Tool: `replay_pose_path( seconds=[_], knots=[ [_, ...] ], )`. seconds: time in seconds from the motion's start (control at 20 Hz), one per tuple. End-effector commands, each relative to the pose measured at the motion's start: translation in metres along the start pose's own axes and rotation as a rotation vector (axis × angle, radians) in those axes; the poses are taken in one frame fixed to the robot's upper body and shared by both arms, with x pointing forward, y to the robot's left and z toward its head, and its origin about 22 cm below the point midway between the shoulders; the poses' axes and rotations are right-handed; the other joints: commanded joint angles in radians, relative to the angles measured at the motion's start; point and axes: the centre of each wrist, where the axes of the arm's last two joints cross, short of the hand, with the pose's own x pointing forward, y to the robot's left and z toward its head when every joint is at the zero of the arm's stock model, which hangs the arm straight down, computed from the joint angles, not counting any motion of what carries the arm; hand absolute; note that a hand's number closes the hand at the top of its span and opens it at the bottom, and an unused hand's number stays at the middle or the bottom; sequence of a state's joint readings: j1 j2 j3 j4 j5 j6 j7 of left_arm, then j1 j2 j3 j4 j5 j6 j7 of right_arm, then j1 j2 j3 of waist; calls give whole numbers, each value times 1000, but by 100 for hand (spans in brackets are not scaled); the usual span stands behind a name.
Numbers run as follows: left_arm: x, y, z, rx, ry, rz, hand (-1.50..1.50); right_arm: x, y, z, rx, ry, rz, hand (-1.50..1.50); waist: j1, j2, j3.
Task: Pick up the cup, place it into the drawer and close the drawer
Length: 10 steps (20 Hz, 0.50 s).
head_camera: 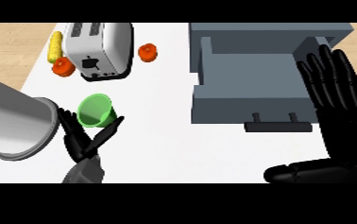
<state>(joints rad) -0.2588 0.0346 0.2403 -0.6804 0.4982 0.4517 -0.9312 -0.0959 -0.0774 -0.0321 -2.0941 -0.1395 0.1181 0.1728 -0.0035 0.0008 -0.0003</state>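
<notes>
Step in hand: the pickup. The cup (96,109) is not in the drawer (244,79) yet. It sits near the desk (167,142) left edge, in front of the toaster (97,48) and well apart from the drawer. The left hand (83,142) is right below the cup, fingers (70,124) and thumb spread in a V on either side of its lower rim. They are not curled round it, and I can't tell if they touch it.

The right hand (327,90) rests open at the right edge beside the drawer, fingers straight up.

Next move, I judge: close round the cup, lift, carry it right over the drawer's front wall.

The cup is pale green and tapered, with its mouth showing. The drawer stands pulled out, handle (279,125) toward the front.
</notes>
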Motion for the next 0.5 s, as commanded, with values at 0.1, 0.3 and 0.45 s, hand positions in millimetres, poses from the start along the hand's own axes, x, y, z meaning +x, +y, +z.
replay_pose_path(
  seconds=[0.1,0.3,0.45],
  knots=[
    [-2,-7,0,-2,-4,46,-150,-5,-4,-1,-5,11,0,-150,1,-1,0],
    [-18,7,6,0,2,91,-150,-9,5,8,9,1,-26,-150,-3,1,0],
    [-3,9,-24,-17,11,117,-150,5,-20,-18,2,-2,-11,-150,1,1,0]
  ],
)
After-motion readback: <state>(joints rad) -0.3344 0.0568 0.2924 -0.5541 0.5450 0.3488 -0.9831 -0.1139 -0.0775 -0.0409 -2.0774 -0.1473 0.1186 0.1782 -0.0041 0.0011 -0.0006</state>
